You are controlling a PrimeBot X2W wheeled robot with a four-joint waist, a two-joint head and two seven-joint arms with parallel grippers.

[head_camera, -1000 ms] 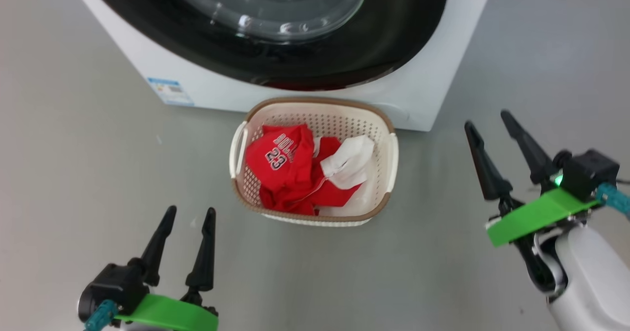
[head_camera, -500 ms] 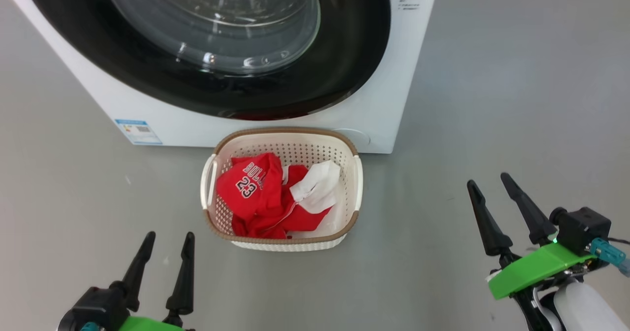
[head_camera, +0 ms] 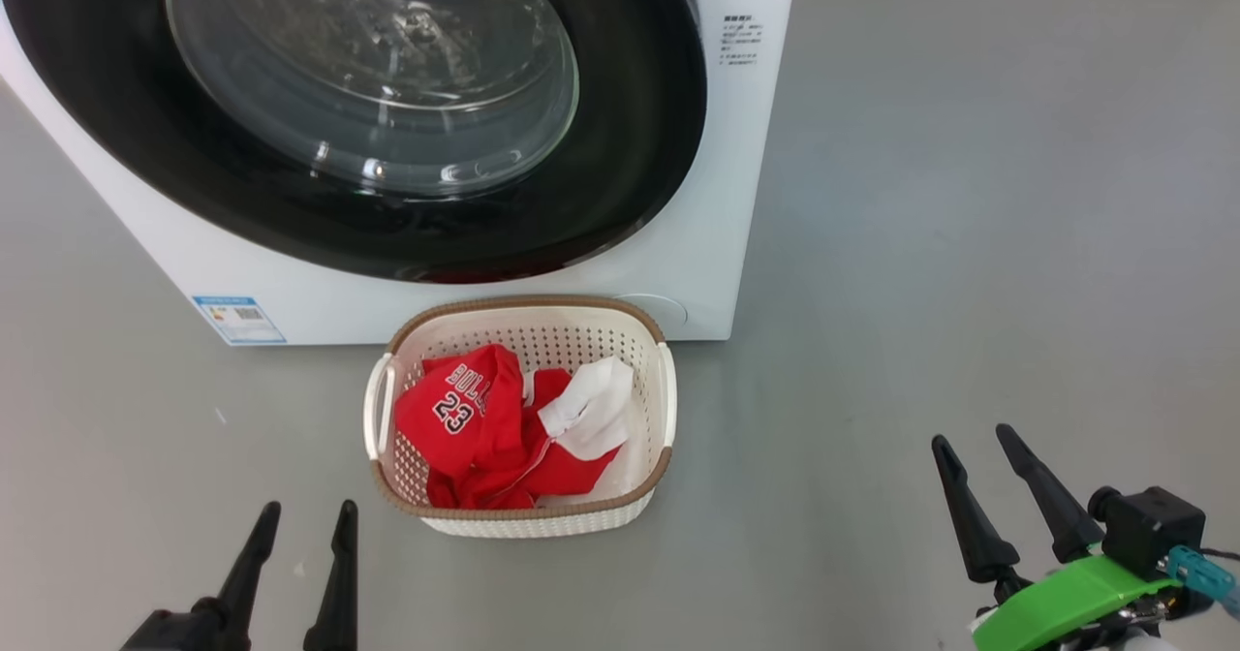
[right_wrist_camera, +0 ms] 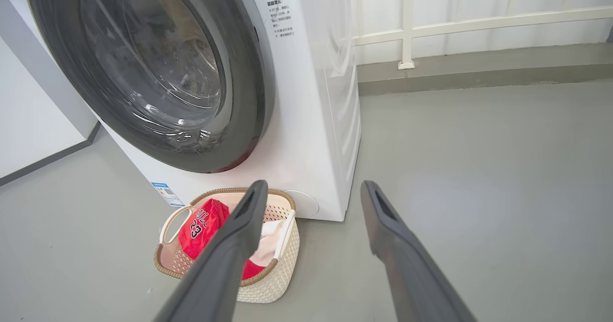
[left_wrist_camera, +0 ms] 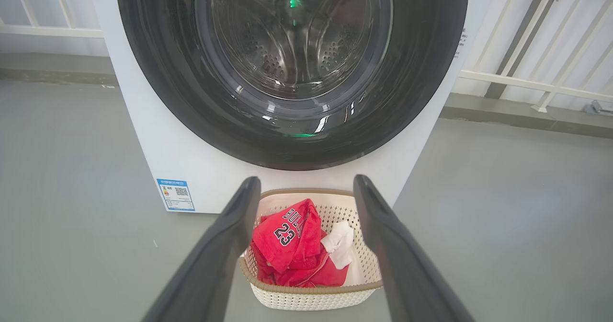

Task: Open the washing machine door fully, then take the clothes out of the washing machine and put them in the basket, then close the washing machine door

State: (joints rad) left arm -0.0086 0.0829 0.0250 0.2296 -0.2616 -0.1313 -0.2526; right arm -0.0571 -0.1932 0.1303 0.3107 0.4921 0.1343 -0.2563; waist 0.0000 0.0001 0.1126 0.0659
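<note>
Well, the washing machine door (head_camera: 630, 147) sits shut, flat against the front of the washing machine (head_camera: 712, 263). Right at the foot of the machine, on the grey floor (head_camera: 969, 244), stands the basket (head_camera: 528, 525). The clothes (head_camera: 504, 469) lie heaped inside it, with the red jersey (head_camera: 450, 418) showing its "23" upward and a white piece (head_camera: 591, 411) beside it on the right. Both arms hang low on the robot's side of the basket: the left claw (head_camera: 309, 508) just off to the basket's left, fingers apart and empty, and the right claw (head_camera: 971, 435) well off to the right, also spread wide and holding nothing. A small blue label (head_camera: 238, 319) sits low on the machine's front, left of the basket.
</note>
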